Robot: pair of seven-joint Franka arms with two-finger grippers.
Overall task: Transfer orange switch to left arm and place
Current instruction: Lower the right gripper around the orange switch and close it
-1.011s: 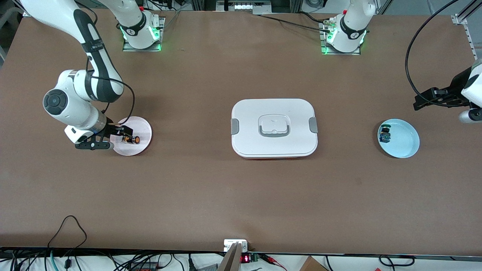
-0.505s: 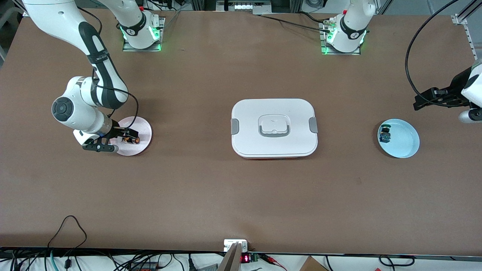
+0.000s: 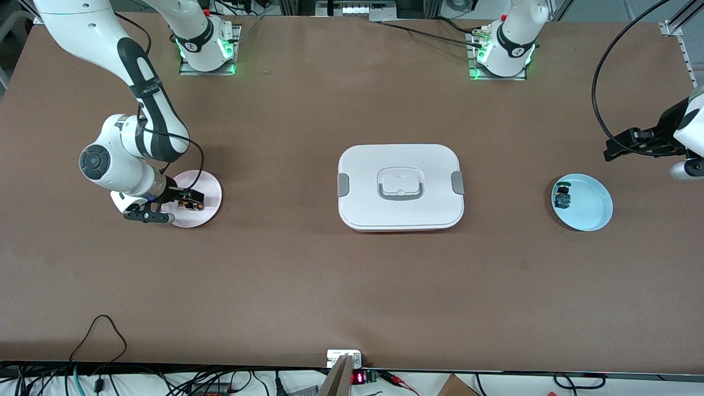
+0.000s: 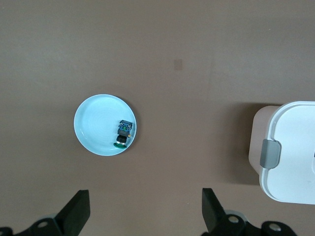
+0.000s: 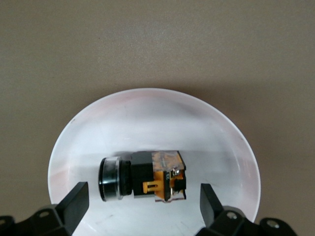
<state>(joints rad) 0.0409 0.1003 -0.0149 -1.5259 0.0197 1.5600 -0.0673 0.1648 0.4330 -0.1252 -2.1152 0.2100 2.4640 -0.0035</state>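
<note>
The orange switch [image 3: 191, 205] lies on its side on a pink plate [image 3: 208, 190] toward the right arm's end of the table; it also shows in the right wrist view [image 5: 142, 182]. My right gripper [image 3: 186, 204] is low over the plate, open, its fingers [image 5: 76, 204] on either side of the switch without touching it. The white box [image 3: 400, 187] sits mid-table. My left gripper [image 3: 621, 149] is open and empty, held high beside the blue plate [image 3: 591, 209], waiting.
The blue plate [image 4: 93, 125] holds a black switch with a green-blue cap [image 3: 562, 196], also in the left wrist view [image 4: 123, 133]. A corner of the box [image 4: 288, 152] shows there too. Cables hang along the table's near edge.
My right arm has moved in and down over the pink plate, bringing its open fingers around the orange switch. The left arm has not moved.
</note>
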